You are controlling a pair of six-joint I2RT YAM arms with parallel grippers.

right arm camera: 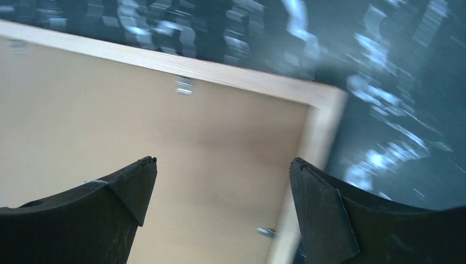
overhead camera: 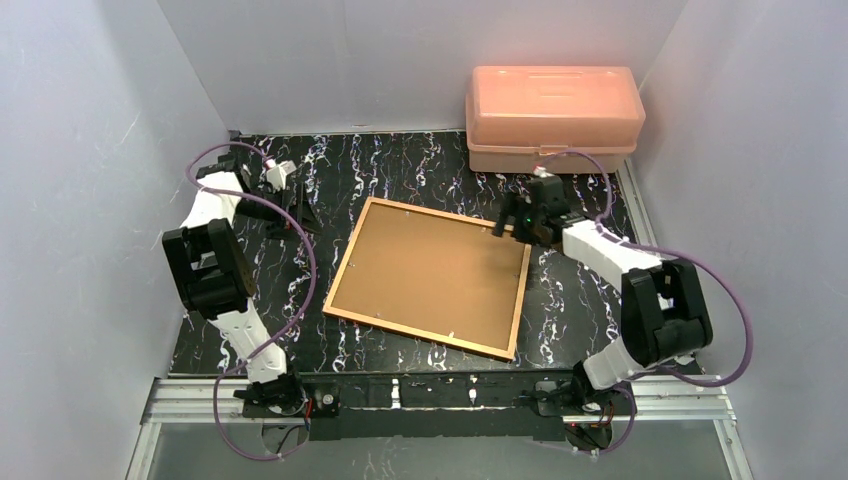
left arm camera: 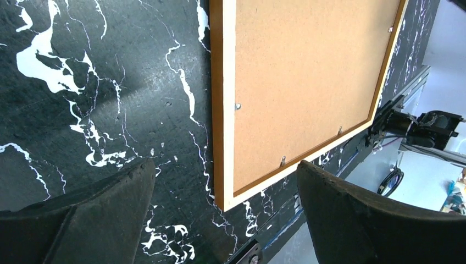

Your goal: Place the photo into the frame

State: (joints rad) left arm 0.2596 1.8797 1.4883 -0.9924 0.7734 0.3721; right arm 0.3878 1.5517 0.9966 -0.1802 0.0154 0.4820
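At the far left of the black, white-veined marble-patterned table, our left end effector hangs above the bare surface just beside the left side of the frame. Its two dark fingers are spread wide and nothing is between them.

In the middle of the table lies the thin-railed orange-brown wooden rectangular picture frame, flat, back side up and turned slightly askew. A plain brown backing board fills its opening, and we see small metal tabs along the inner edge of the rails.

Over the frame's far right corner our right end effector hovers, fingers spread wide, gripping nothing; the view from its wrist is blurred.

At the back right a translucent pink plastic box with its lid on stands against the wall, apart from the frame.
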